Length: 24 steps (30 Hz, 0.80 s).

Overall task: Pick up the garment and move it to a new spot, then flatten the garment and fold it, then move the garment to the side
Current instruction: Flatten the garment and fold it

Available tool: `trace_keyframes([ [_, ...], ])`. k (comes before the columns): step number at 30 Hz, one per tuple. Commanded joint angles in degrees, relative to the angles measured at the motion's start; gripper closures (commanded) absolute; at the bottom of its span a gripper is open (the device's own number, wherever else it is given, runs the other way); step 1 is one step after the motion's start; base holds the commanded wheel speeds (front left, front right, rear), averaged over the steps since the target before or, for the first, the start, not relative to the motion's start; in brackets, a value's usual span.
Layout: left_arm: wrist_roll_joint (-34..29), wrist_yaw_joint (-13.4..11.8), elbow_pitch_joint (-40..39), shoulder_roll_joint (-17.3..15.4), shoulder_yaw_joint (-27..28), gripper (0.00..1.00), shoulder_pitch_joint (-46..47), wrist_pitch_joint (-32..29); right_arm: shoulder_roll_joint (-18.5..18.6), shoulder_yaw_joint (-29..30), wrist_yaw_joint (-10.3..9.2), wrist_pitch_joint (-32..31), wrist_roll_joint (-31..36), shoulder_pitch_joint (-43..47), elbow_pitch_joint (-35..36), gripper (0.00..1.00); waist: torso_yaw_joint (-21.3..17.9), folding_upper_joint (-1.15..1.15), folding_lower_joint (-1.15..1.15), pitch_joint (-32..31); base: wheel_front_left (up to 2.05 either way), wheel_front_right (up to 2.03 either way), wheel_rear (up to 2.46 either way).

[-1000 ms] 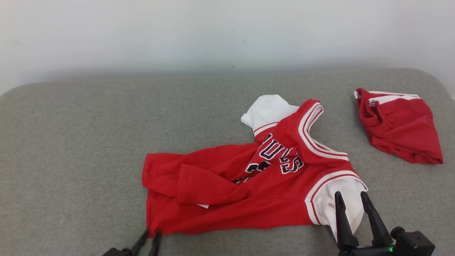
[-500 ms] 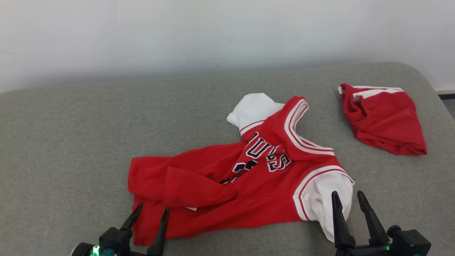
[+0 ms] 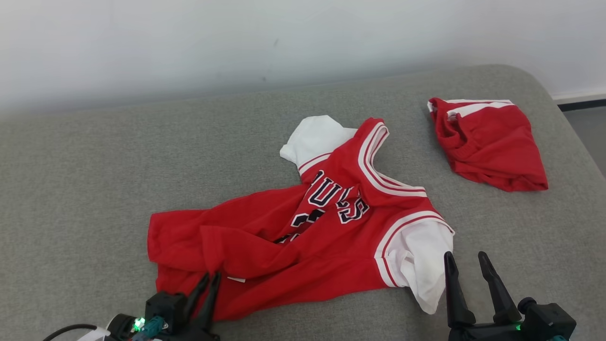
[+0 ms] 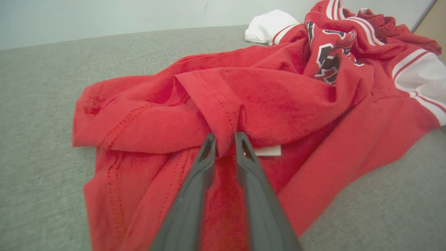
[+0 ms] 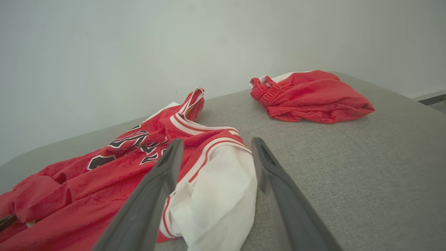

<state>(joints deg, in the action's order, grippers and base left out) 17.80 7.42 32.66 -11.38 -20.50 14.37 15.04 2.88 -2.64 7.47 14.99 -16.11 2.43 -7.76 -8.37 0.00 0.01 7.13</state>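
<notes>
Since half a second ago the left pincer (image 3: 209, 277) has drawn its two fingers from a spread to a narrow pinch. The whole head view has also swung, so the drift of the cloth across it is the camera's doing, not the cloth's. In the left wrist view that pincer (image 4: 224, 137) holds a stitched fold of the jersey's (image 3: 331, 237) red hem between its tips. Just right of those tips a small white label (image 4: 266, 150) pokes out from under the fold, its print too small to read. The jersey lies crumpled on the grey cushion (image 3: 94, 166), stretching from the left pincer up and away to the right. Ahead and to the right of the left pincer, dark lettering (image 3: 338, 199) edged in white shows "U", "L" and "S", the rest being lost in a crease. The jersey's near white sleeve (image 3: 419, 258) lies just left of the right pincer (image 3: 466, 258). In the right wrist view that pincer's (image 5: 216, 146) fingers stand wide apart with nothing in them, and the sleeve lies on the cushion beyond, seen through the gap. Well beyond the right pincer, apart from the jersey, lie folded red shorts (image 3: 487, 142) with white stripes.
</notes>
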Motion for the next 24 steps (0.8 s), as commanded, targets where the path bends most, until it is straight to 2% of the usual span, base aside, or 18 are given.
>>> trace_keyframes([
  [1,0.7,0.0,0.2,-0.1,-0.2,1.00,0.6,0.2,0.0,-0.1,0.07,0.2,0.5,0.0,0.1,0.00,0.7,0.00,-0.01,-0.5,0.00,0.00,0.00],
  [7,1.3,0.0,-2.0,-0.7,-2.4,1.00,0.8,0.2,0.0,0.4,0.07,0.2,0.3,0.7,0.1,0.00,2.9,0.00,-0.01,-2.2,0.00,0.00,0.00],
  [11,0.8,0.0,-10.4,-3.1,-6.4,1.00,-1.7,-0.6,0.0,1.1,0.07,0.3,-0.5,2.0,-0.1,0.00,5.7,0.00,-0.01,-3.5,0.00,0.00,0.00],
  [15,1.4,-0.6,-21.3,-5.9,-7.1,1.00,-4.8,-6.1,0.0,1.1,0.07,0.2,-0.9,2.5,-0.1,0.00,7.6,0.00,-0.01,-3.7,0.00,0.00,0.00],
  [19,1.5,-2.3,-31.6,-8.2,-7.9,1.00,-9.4,-12.1,0.0,1.3,0.07,0.2,-1.3,2.7,-0.1,0.00,8.9,0.00,-0.01,-3.5,0.00,0.00,0.00],
  [24,2.8,-4.9,-43.2,-9.1,-8.7,1.00,-15.1,-17.8,0.0,1.6,0.07,0.2,-1.1,3.6,-0.2,0.00,10.1,0.00,-0.01,-3.6,0.00,0.00,0.00],
])
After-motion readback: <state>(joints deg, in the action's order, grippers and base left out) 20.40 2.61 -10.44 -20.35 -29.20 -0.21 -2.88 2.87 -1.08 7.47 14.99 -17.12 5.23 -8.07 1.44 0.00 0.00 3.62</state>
